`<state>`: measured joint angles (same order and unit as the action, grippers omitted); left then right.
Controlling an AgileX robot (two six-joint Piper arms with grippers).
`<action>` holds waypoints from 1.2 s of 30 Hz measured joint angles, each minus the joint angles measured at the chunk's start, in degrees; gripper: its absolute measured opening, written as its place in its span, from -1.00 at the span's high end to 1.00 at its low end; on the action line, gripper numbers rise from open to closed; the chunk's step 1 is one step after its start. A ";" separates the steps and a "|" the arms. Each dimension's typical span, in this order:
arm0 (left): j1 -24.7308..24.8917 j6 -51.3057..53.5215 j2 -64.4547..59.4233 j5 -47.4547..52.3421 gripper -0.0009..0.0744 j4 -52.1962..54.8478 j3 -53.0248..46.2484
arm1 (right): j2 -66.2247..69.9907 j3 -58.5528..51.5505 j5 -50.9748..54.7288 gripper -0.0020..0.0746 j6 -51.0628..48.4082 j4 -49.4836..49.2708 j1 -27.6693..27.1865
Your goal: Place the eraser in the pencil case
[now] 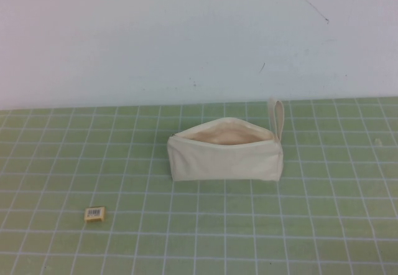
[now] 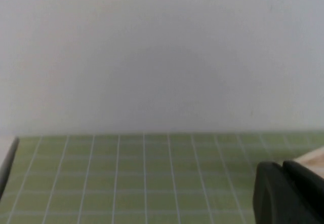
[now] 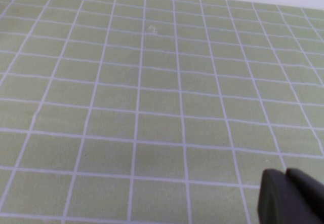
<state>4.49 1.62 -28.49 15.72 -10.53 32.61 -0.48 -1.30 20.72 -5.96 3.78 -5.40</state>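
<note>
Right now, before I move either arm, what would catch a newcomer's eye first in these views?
The cream fabric zip pencil case stands mid-table on the green gridded mat, its top gaping to show pale lining, its loop strap at the robot's right end. The tiny tan-yellow eraser with a barcode label lies alone, nearer the robot and to its left. The left gripper and right gripper show only at their wrist views' edges.

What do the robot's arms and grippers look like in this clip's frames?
Little shows. The high view has neither arm. The left gripper appears only as a dark, matte black rounded block at its wrist view's edge; the right gripper looks alike: black, smooth, with a seam between two parts. No cables or markings are visible.
</note>
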 joint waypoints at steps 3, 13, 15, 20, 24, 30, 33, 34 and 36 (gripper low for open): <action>0.00 0.96 -9.19 2.06 0.98 0.68 0.89 | 0.00 0.00 0.00 0.95 0.00 0.00 0.00; 0.00 4.67 -44.26 20.85 0.98 -2.58 18.09 | 0.00 0.00 0.00 0.95 0.00 0.00 0.00; 0.50 6.36 -49.66 23.68 0.98 -2.11 21.88 | 0.00 0.00 0.00 0.95 0.00 0.00 0.00; 3.97 5.68 -60.93 30.76 0.98 1.70 30.65 | 0.00 0.00 0.00 0.95 0.00 0.00 0.00; 7.74 1.83 -65.65 31.43 0.98 3.13 32.69 | 0.00 0.00 0.00 0.95 0.00 0.00 0.00; 10.51 -1.62 -69.32 29.88 0.92 3.48 32.82 | 0.00 0.00 0.00 0.95 0.00 0.00 0.00; 10.51 -6.78 -70.63 29.00 0.53 7.13 33.16 | 0.00 0.00 0.00 0.95 0.00 0.00 0.00; 10.51 -8.55 -70.91 28.92 0.39 8.81 33.16 | 0.00 0.00 0.00 0.95 0.00 0.00 0.00; 10.51 -11.07 -71.37 28.92 0.15 11.54 33.16 | 0.00 0.00 0.00 0.95 0.00 0.00 0.00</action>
<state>15.00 -9.45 -99.86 44.64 1.01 65.76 -0.48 -1.30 20.72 -5.96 3.78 -5.40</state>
